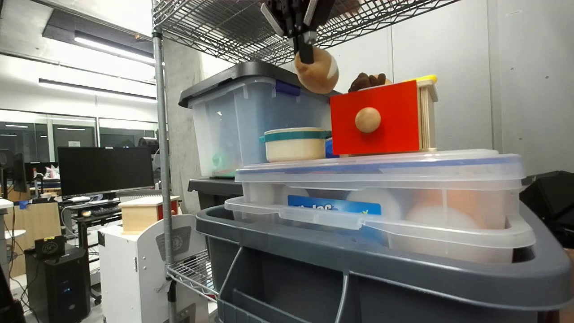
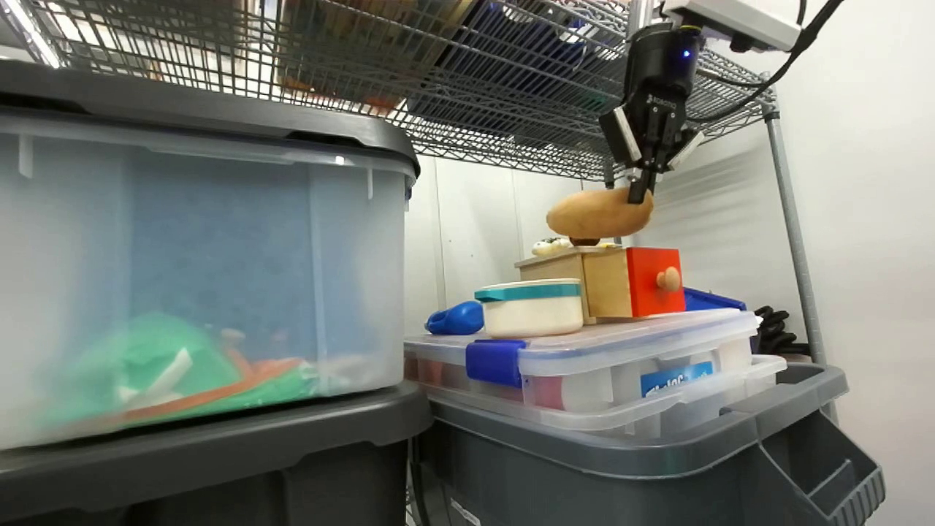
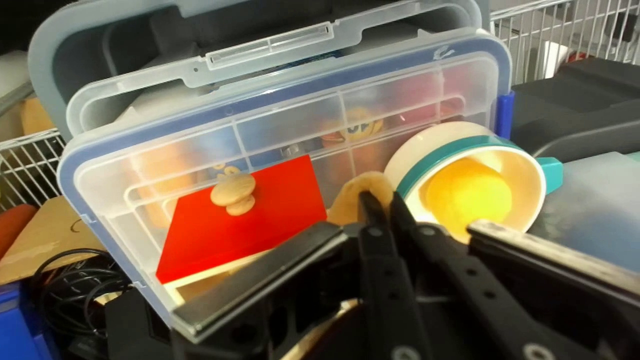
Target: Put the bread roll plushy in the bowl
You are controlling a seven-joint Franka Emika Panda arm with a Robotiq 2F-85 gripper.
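My gripper is shut on one end of the bread roll plushy, a tan elongated soft roll. The gripper holds the plushy in the air, above the wooden box. The plushy lies about level there. In the wrist view the fingertips pinch the plushy, largely hidden behind them. The bowl, cream with a teal band, stands upright on the clear bin's lid in both exterior views. In the wrist view the bowl is right of the plushy, with something round and yellow inside.
A wooden box with a red drawer front stands beside the bowl, with small items including a dark brown one on top. A blue object lies near the bowl. A tall lidded bin and wire shelf border the space.
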